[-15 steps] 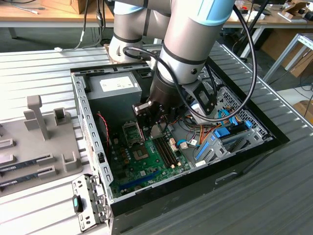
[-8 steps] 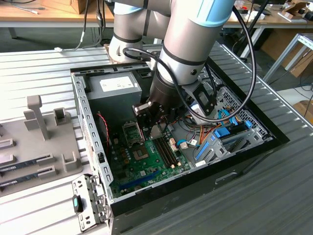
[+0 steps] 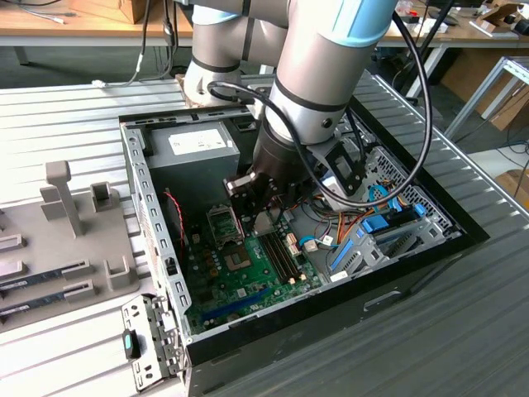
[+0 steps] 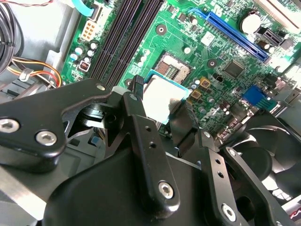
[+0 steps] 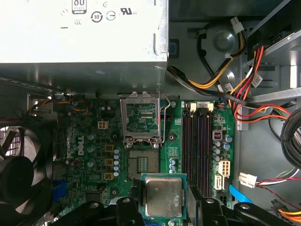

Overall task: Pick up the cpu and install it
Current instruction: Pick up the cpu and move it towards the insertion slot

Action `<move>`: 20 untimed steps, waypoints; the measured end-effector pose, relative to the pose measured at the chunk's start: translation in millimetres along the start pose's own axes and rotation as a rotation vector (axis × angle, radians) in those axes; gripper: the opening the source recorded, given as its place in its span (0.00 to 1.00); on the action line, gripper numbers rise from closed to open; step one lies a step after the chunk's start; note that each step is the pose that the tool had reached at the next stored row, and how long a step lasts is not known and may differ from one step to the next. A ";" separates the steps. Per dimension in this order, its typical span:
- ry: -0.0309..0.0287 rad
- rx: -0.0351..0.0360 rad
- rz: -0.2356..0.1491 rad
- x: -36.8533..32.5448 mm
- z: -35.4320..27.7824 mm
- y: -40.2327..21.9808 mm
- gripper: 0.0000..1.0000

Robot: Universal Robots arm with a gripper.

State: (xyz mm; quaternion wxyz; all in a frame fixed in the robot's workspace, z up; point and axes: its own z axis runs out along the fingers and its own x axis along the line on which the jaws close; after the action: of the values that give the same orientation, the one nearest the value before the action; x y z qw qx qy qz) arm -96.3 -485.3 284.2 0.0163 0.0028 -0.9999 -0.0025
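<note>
Inside the open computer case (image 3: 136, 178), the end effector (image 5: 162, 200) grips the cpu (image 5: 163, 196) above the motherboard's (image 5: 188, 141) empty socket (image 5: 144, 161).

Dull brushed-metal cpu (image 5: 163, 196), matt black metal fingers (image 4: 141, 122), glossy green motherboard (image 5: 94, 155)

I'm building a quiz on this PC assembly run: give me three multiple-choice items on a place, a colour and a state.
1. Where is the cpu?
A. between the gripper fingers above the motherboard
B. seated in the socket
C. on the grey tray

2. What colour are the memory slots?
A. white
B. black
C. yellow

3. How is the socket?
A. closed
B. holding a chip
C. open and empty

Answers: 1 A, both wrist views show the fingers on two of its edges. 2 B, dark slots beside the socket. 3 C, the frame is raised and the contacts are bare.
</note>
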 end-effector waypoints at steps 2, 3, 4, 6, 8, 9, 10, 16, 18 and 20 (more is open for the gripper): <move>0.0000 0.0000 0.000 0.0 0.5 0.0 0.47; 0.0000 0.0000 0.000 0.0 0.7 0.0 0.47; 0.0000 0.0001 0.000 0.0 0.9 0.0 0.47; 0.0000 0.0000 0.000 -0.1 1.3 0.0 0.47; 0.0000 0.0001 0.000 0.0 1.5 0.0 0.47; 0.0000 0.0000 0.000 -0.1 1.8 0.0 0.47; 0.0000 0.0001 0.000 -0.1 1.9 -0.1 0.47; 0.0000 0.0000 0.000 -0.1 3.4 -0.1 0.47; 0.0000 0.0000 0.000 -0.1 3.7 -0.1 0.47; 0.0000 0.0000 0.000 -0.1 4.0 -0.1 0.47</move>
State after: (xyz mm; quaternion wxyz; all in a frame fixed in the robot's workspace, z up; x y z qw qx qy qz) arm -96.3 -485.4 280.1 0.0163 0.0028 -0.9999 -0.0024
